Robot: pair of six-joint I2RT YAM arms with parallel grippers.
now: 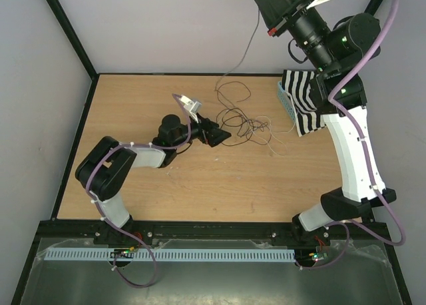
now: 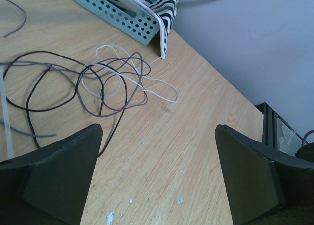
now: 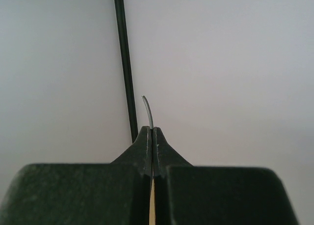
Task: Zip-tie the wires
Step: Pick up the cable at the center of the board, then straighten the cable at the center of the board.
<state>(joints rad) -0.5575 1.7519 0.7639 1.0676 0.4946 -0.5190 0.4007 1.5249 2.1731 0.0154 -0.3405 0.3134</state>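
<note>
Several wires (image 2: 105, 77) near left end effector (image 2: 158, 129), strand (image 3: 148, 112) in right end effector (image 3: 152, 134)

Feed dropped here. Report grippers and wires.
Left gripper open, low by the wires. Right gripper raised, shut on one wire end. Basket beside tangle, not blocking.

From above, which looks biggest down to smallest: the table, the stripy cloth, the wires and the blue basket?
1. table
2. wires, counting the whole spread-out tangle
3. stripy cloth, not much smaller than the tangle
4. blue basket, but the cloth hides most of it, so its true size is unsure
</note>
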